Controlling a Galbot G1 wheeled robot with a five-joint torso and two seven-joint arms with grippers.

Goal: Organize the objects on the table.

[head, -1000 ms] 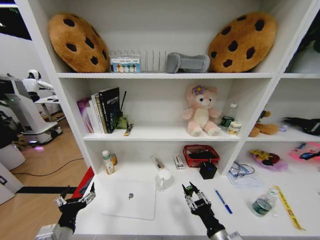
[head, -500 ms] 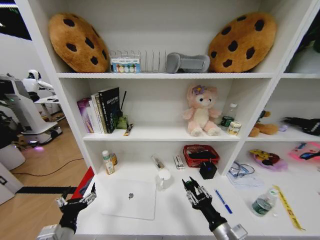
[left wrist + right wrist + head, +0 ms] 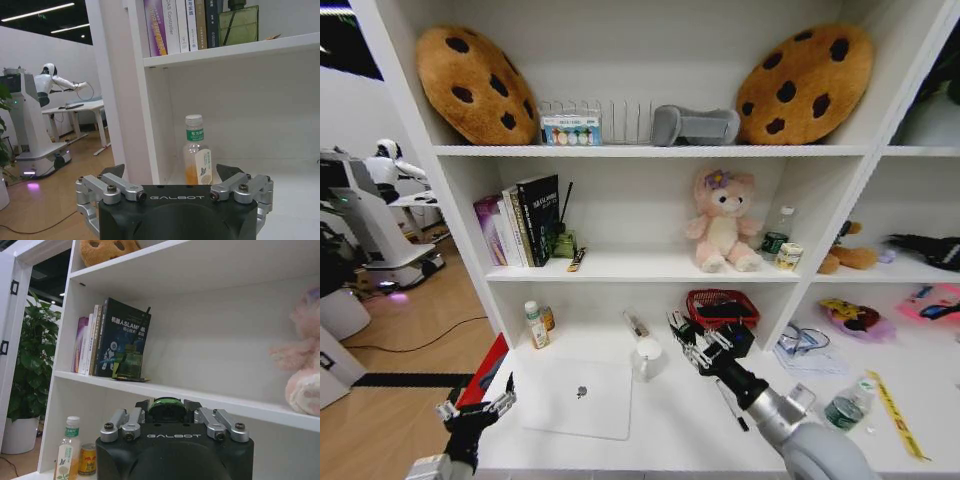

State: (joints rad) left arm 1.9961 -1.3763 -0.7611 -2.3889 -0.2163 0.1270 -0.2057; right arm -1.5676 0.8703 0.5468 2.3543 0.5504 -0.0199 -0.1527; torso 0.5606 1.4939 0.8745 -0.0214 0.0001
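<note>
The right pincer hangs raised above the white surface in front of the red basket, apparently pinching a small green object, probably the tiny green toy car, between its fingers; the item looks light, hard and smooth, so a grip across its body suits it. The left pincer hovers spread and empty off the surface's left edge, near the silver laptop, which lies flat, stiff and thin, best taken by an edge.
</note>
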